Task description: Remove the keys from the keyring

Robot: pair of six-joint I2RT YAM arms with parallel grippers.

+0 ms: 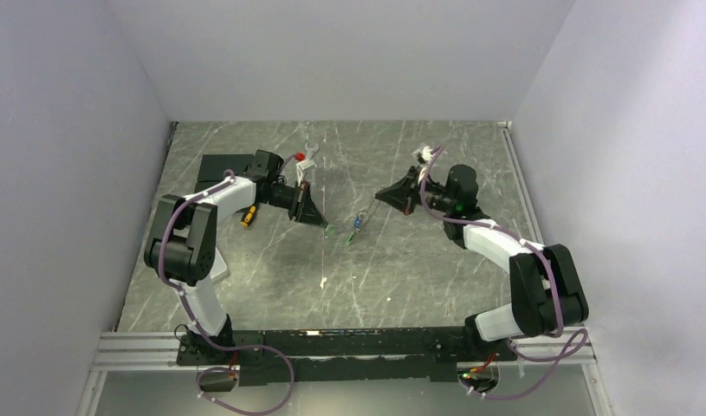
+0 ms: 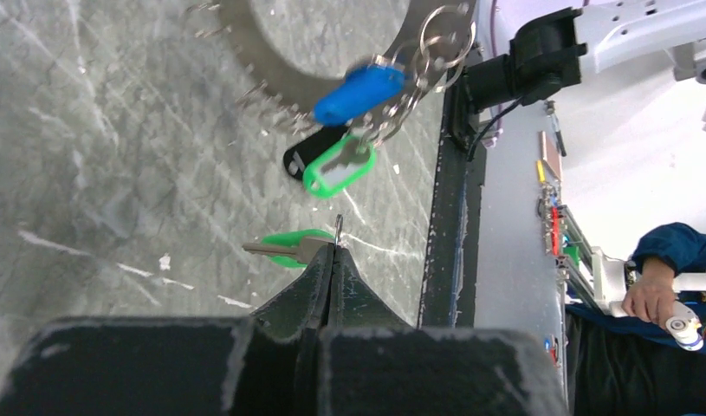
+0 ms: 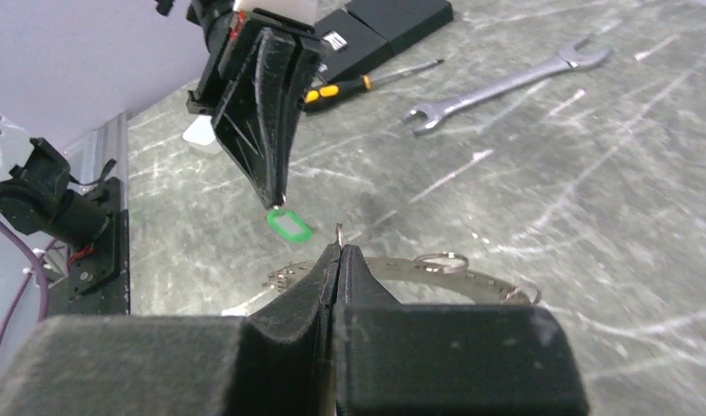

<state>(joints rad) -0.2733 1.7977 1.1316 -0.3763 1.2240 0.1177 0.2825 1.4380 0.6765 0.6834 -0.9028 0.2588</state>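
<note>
In the left wrist view my left gripper (image 2: 336,247) is shut on a thin wire loop that carries a green-headed key (image 2: 284,251), apart from the bunch. The keyring (image 2: 245,35), a wide grey hoop, hangs above with a blue key (image 2: 358,91), a green tag (image 2: 336,169) and small split rings (image 2: 444,35). In the right wrist view my right gripper (image 3: 340,250) is shut on a thin wire loop, with the keyring (image 3: 479,279) just behind its fingers. The left gripper (image 3: 275,186) holds the green key (image 3: 288,225) opposite. In the top view both grippers (image 1: 321,222) (image 1: 379,195) face each other mid-table, with the keys (image 1: 356,227) between them.
A silver wrench (image 3: 505,82), a yellow-handled screwdriver (image 3: 366,80) and black boxes (image 3: 375,26) lie at the back left of the table. The black base rail (image 1: 349,342) runs along the near edge. White walls close three sides.
</note>
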